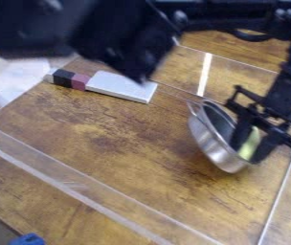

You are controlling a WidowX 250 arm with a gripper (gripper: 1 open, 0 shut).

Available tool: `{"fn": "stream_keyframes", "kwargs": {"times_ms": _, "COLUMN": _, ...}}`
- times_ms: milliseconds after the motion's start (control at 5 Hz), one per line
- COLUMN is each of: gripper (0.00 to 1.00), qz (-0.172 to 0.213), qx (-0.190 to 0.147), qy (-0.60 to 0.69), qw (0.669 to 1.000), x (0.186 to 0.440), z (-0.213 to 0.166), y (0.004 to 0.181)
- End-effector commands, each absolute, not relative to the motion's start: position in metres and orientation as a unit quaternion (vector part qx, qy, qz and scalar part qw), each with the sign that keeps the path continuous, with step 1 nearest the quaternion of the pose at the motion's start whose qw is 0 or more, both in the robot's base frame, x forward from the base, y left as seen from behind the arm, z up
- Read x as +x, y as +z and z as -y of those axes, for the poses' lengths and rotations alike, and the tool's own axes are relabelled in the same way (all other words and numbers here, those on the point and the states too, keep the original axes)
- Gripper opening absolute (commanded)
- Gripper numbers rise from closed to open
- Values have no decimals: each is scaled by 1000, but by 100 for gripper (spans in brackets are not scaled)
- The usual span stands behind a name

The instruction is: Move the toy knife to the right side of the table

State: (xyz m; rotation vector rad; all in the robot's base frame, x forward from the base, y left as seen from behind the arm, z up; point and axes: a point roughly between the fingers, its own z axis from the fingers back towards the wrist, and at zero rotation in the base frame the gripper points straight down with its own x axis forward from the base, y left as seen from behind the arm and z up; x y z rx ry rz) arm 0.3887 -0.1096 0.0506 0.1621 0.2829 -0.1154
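Since the shot is motion-blurred, we only log what reads clearly.

hand: black hand (266,132) at the right of the view, pointing steeply down over the steel pot (222,142).
hand state: partly parted from what we see; we cannot tell whether it is pinching anything, because blur hides the fingertips.
at the hand: a yellow-green corn cob (248,144) sits low by the fingers, inside or at the far rim of the pot. We cannot tell which, nor whether it is touched.
pot: tilted, mouth facing right toward the hand, moving along with it near the right acrylic wall.
toy knife: the toy knife (107,84) lies flat on the left rear part of the surface, well apart from the hand and pot. Its light grey blade points right and its black-and-dark-pink handle points left, close to the left wall.
surface: brown wood-plank surface (110,144) with dark grain, edged by low clear acrylic walls (72,174).
arm: a large, blurred dark mass of the arm (103,29) fills the top left of the view; it covers the back edge and a bit of the knife blade's far edge.
outside the walls: a small blue item (27,239) at the bottom left corner, too cropped for us to identify.
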Motion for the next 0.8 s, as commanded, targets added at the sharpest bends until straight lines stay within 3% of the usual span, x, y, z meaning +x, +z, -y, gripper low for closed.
{"fn": "stream_keyframes", "kwargs": {"times_ms": 0, "gripper": 0, "qz": -96, "qx": 35, "qy": -24, "qw": 994, "x": 391, "z": 60, "y": 45}}
{"fn": "stream_keyframes", "kwargs": {"times_ms": 400, "gripper": 0, "qz": -88, "qx": 32, "qy": -36, "qw": 995, "x": 387, "z": 79, "y": 65}}
{"fn": "stream_keyframes", "kwargs": {"times_ms": 600, "gripper": 0, "qz": -87, "qx": 32, "qy": -38, "qw": 995, "x": 384, "z": 72, "y": 66}}
